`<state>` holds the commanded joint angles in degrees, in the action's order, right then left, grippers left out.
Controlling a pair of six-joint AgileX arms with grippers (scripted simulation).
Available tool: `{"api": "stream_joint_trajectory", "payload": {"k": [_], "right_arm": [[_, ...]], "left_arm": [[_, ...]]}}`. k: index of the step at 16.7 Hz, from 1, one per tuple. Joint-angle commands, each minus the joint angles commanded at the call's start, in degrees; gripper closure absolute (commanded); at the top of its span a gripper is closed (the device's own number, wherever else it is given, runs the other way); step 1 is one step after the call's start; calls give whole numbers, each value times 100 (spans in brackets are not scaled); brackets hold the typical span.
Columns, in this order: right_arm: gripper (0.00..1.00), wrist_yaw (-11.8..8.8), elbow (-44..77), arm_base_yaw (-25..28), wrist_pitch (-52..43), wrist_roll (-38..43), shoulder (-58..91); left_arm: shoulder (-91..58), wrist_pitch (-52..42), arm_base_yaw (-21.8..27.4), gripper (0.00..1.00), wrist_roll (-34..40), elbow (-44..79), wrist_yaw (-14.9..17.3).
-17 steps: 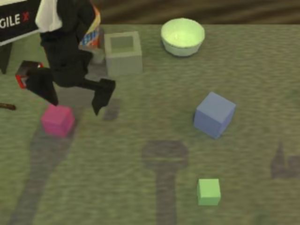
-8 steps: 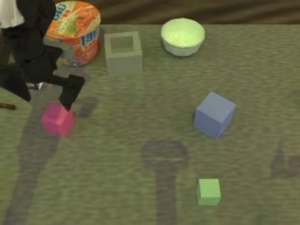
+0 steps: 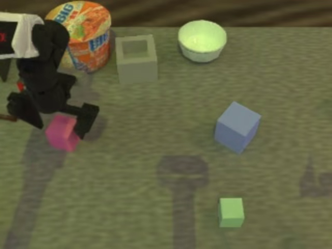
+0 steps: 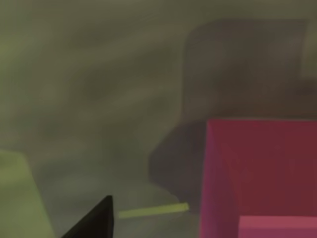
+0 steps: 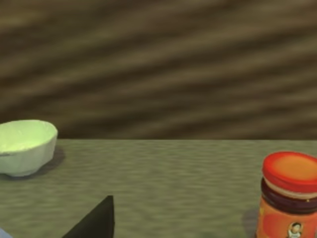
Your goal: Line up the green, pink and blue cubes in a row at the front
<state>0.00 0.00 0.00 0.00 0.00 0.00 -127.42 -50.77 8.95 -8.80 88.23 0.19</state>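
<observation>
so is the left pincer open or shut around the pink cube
Open. In the top view the left pincer has its two dark fingers spread on either side of the pink cube, not closed against it.

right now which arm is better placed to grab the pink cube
Left. Its gripper is directly over the pink cube, open fingers straddling it. The right arm is out of the top view.
</observation>
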Motion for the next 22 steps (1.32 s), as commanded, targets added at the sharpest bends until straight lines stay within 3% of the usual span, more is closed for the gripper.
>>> {"api": "stream_joint_trajectory", "payload": {"k": [7, 20, 22], "right_arm": [[0, 0, 0, 0, 0, 0, 0], [0, 0, 0, 0, 0, 0, 0], [0, 0, 0, 0, 0, 0, 0]], "left_arm": [[-224, 508, -7, 0, -9, -289, 2], [-224, 508, -7, 98, -9, -289, 2], [-224, 508, -7, 100, -9, -289, 2]]}}
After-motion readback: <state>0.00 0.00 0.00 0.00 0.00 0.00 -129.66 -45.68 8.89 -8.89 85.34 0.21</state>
